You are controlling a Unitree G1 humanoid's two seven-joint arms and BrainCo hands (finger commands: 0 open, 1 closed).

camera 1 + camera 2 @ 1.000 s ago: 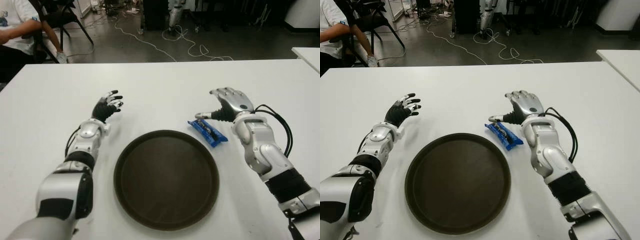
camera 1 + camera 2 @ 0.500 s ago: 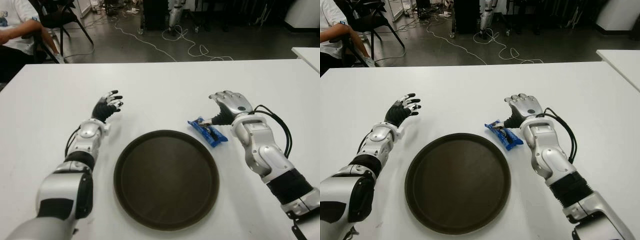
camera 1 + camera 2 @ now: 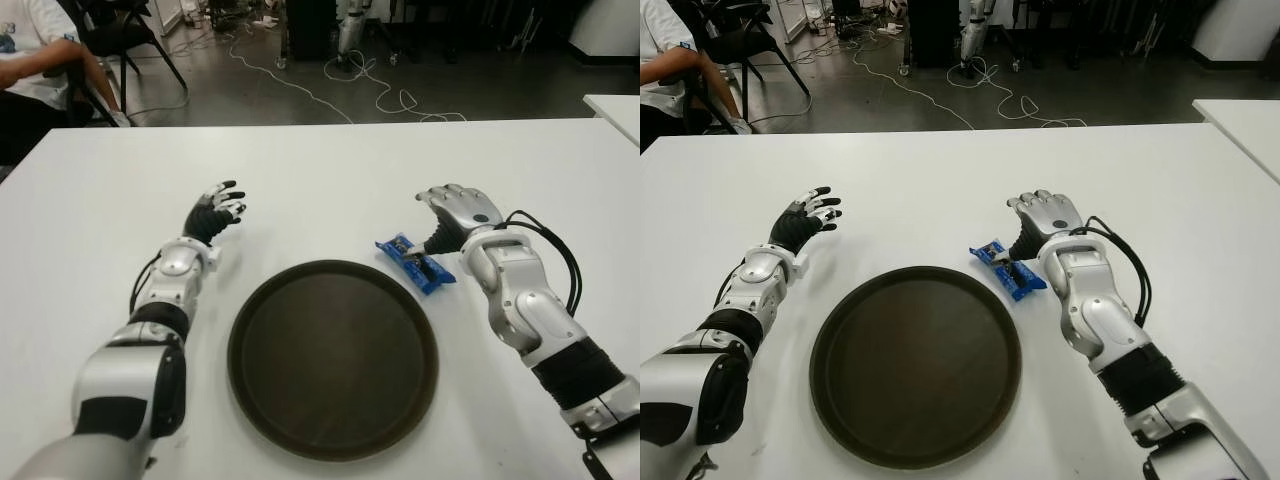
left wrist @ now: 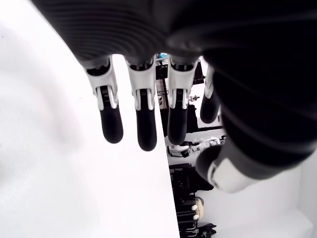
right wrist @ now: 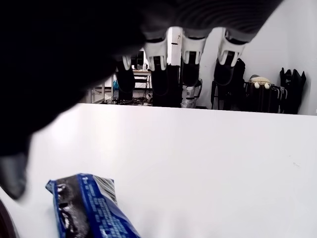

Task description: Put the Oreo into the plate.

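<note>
The Oreo [image 3: 414, 263] is a blue pack lying flat on the white table [image 3: 330, 180], just off the far right rim of the round dark brown plate [image 3: 333, 357]. My right hand [image 3: 452, 212] hovers over the pack's right end, its thumb coming down to the wrapper. Its fingers [image 5: 190, 64] are extended over the table and hold nothing; the Oreo [image 5: 89, 210] lies below the palm. My left hand [image 3: 216, 210] shows open to the left of the plate, fingers [image 4: 141, 119] spread.
A person [image 3: 30, 60] sits by a chair beyond the table's far left corner. Cables [image 3: 380, 95] trail over the floor behind the table. Another white table's corner [image 3: 615, 105] shows at the right.
My right hand has drawn back a little and lowered over the Oreo's right end, its thumb swinging from pointing left to down onto the pack. The left hand has not moved.
</note>
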